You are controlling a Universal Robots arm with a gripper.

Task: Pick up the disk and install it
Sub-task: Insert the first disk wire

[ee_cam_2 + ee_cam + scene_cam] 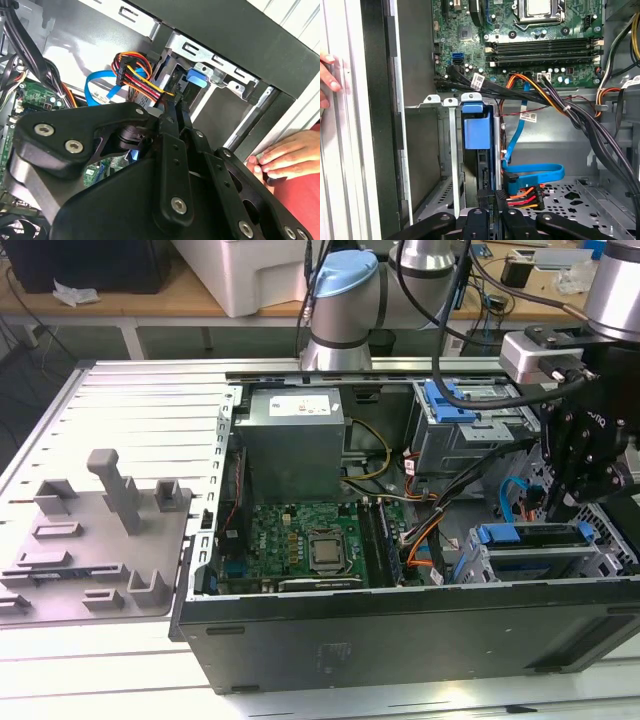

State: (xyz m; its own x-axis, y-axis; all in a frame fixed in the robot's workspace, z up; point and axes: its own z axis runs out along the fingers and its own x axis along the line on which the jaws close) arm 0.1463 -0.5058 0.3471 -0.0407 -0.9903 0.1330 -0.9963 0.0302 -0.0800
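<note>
Black gripper (494, 212) clenched over grey metal cage (432, 102).
We note the blue-framed silver disk (476, 132) edge-on inside, so it rides the rails.

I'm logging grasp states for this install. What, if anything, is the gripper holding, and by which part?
It cannot be told. The gripper sits at the end of the disk, which stands in the drive cage; any hold is hidden.
</note>
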